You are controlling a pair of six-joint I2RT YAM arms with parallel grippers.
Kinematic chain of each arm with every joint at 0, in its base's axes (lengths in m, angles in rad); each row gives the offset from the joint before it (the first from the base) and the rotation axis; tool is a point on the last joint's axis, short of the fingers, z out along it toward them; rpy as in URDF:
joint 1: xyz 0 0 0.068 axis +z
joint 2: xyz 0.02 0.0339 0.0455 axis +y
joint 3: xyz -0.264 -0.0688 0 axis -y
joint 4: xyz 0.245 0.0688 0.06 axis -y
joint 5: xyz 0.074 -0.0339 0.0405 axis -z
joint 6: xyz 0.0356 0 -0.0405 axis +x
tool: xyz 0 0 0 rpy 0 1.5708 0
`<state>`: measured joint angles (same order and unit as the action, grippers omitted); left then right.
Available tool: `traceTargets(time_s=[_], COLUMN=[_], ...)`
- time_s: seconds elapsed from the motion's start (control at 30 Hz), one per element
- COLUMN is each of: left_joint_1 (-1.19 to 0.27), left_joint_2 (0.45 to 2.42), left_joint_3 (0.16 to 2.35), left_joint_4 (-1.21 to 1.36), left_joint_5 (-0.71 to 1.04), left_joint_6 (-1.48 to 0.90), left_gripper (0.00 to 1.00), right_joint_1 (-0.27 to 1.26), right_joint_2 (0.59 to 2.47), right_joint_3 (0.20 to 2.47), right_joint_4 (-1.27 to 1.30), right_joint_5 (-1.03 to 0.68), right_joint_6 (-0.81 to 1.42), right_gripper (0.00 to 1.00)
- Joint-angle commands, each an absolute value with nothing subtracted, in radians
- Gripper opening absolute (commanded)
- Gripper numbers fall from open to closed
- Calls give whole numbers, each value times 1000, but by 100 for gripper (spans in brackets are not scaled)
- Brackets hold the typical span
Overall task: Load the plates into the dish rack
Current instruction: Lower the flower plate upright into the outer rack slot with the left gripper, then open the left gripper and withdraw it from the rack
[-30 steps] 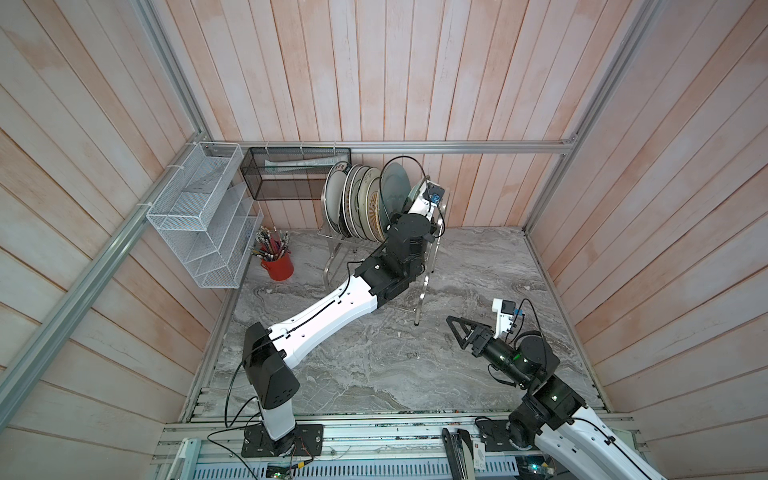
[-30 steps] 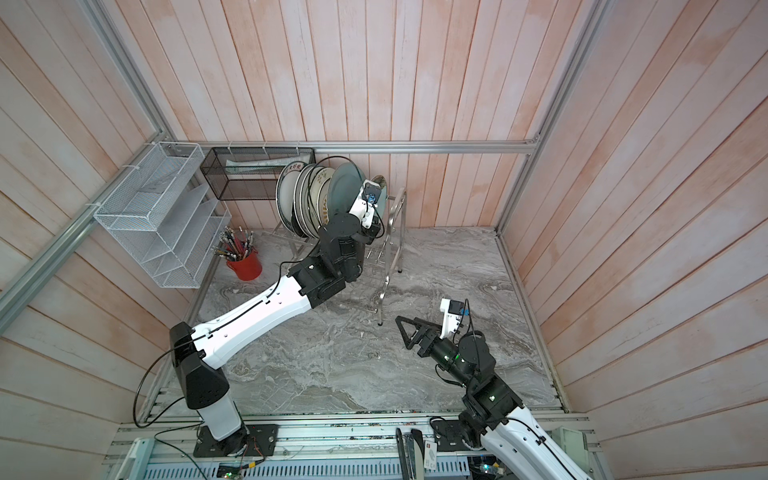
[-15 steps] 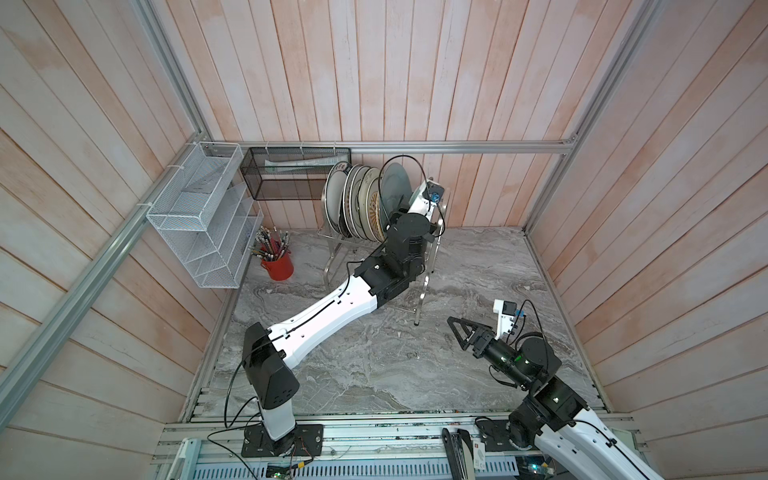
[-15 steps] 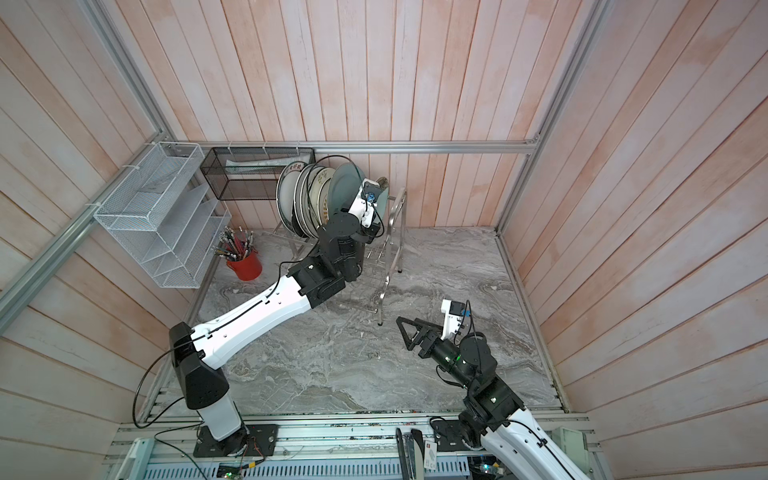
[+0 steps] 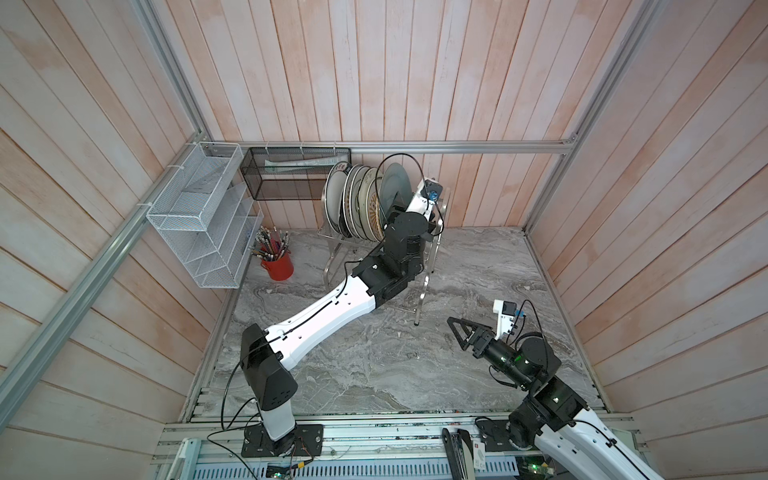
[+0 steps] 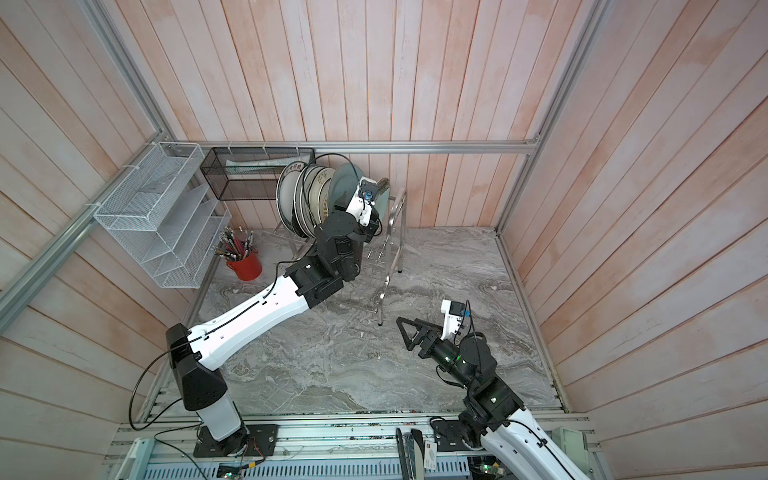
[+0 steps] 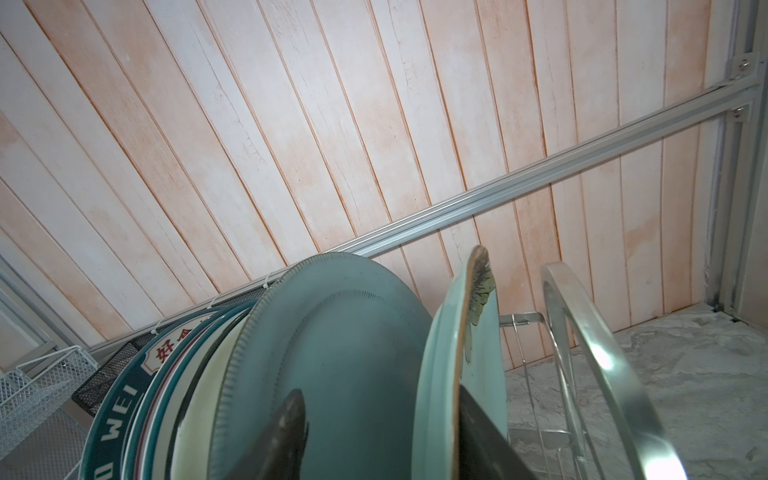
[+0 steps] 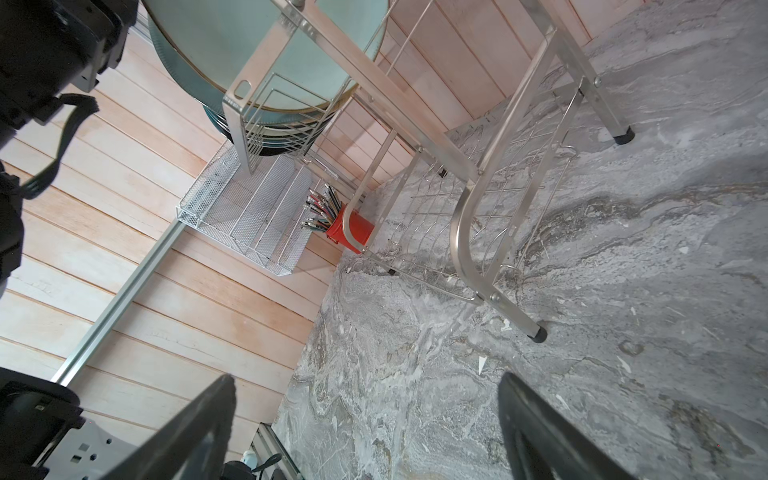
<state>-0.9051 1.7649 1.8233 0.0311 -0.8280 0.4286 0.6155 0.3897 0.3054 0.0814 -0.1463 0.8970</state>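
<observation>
1. Dish rack (image 5: pixel 432 257) (image 6: pixel 390 232) (image 8: pixel 465 208): shiny steel wire, two tiers. It is stood at the far middle of the marble tabletop (image 5: pixel 374 353), close to the back wall.
2. Plates (image 5: pixel 361 199) (image 6: pixel 307 195): a row is stood on edge in the upper tier and packed towards the rack's left end, as is seen in both top views.
3. Pale teal plate (image 7: pixel 436 374): it is placed last on the right of the row, upright, just beside a grey-blue plate (image 7: pixel 332 353) with a ribbed rim. A plate with a dark lettered rim (image 7: pixel 120 399) is seen further left.
4. Left gripper (image 7: pixel 379 390): it is positioned at the top of the rack. The jaws are parted and set astride the pale teal plate's rim. One finger (image 7: pixel 486 436) is laid along the plate's right face, and whether it touches cannot be told. The other is held clear of the plate. Nothing is clamped.
5. Right gripper (image 5: pixel 456 334) (image 6: pixel 405 334) (image 8: pixel 365 380): it is held at the near right, above bare tabletop. The jaws are spread wide and nothing is held.
6. Red cup of pens (image 5: pixel 277 266), white mesh organiser (image 5: pixel 199 216) and black mesh basket (image 5: pixel 291 178): all are kept at the far left.
</observation>
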Motion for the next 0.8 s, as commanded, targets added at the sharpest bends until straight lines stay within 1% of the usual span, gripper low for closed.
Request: traceTargets(time_s=[0.0, 0.07, 0.2, 0.37, 0.5, 0.53, 0.6, 0.77], left_joint_1=[-901, -902, -899, -899, -899, -899, -899, -899], left_joint_2=[1722, 1724, 1728, 1720, 1704, 1701, 1702, 1712], left_joint_3=[1857, 1859, 1854, 1827, 1796, 1789, 1786, 1791], left_joint_4=[34, 34, 53, 97, 127, 136, 148, 150], left_joint_5=[-838, -838, -846, -857, -864, -864, -867, -855], left_joint_6=[411, 411, 420, 441, 453, 458, 471, 482], left_gripper=[59, 59, 38, 24, 7, 4, 0, 0], right_joint_1=[617, 618, 617, 616, 617, 617, 618, 616], right_joint_2=[382, 381, 381, 377, 377, 379, 380, 380], right_joint_3=[294, 292, 293, 295, 291, 290, 289, 293], right_joint_4=[76, 77, 77, 71, 74, 76, 77, 75], right_joint_5=[-128, -129, -129, -127, -126, -125, -127, -127], right_joint_6=[899, 900, 900, 898, 900, 900, 900, 900], right_gripper=[98, 98, 98, 98, 98, 98, 98, 98])
